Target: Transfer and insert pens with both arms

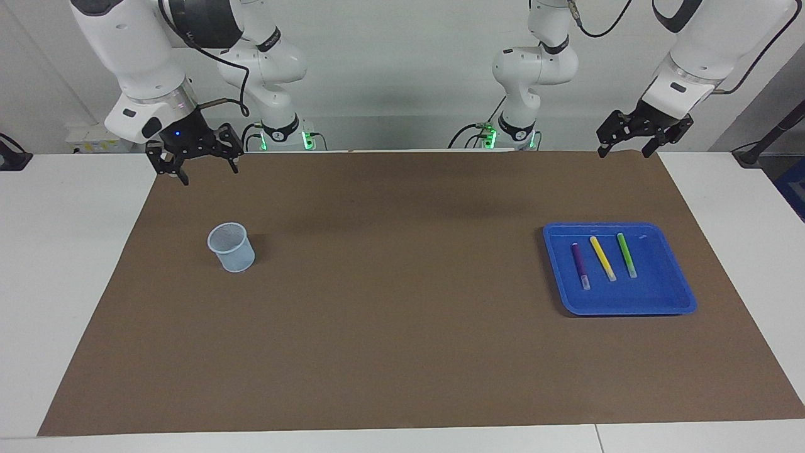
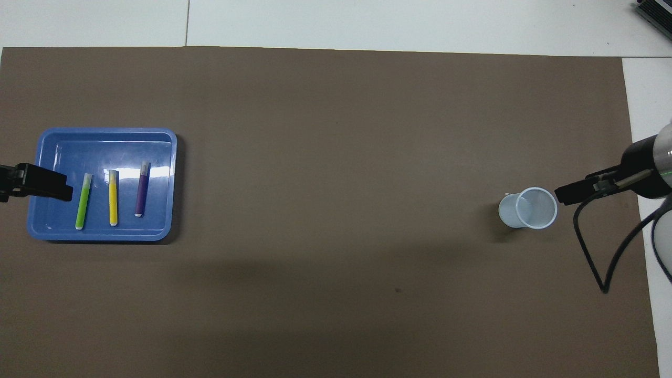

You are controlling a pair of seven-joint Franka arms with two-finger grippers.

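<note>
We see a brown mat (image 1: 402,283) spread across the white worktop (image 1: 69,251), and on it, toward the left arm's end, a blue tray (image 1: 666,296) holding all three pens side by side. The purple pen (image 1: 580,265) lies beside the yellow pen (image 1: 602,258), and the green pen (image 1: 626,255) sits on the yellow one's other flank, toward the left arm's end of the tray; none of them touch, and each points its whitish end away from the robots.

The left gripper (image 1: 627,149) hangs in the air by the tray's outer edge, jaws apart and holding nothing. At the right arm's end we find the right gripper (image 1: 204,171) hovering over the mat's edge, its jaws spread wide too, nothing between them.

A pale, translucent cup (image 1: 232,247) stands upright on the mat toward the right arm's end, well apart from the tray, mouth up.
</note>
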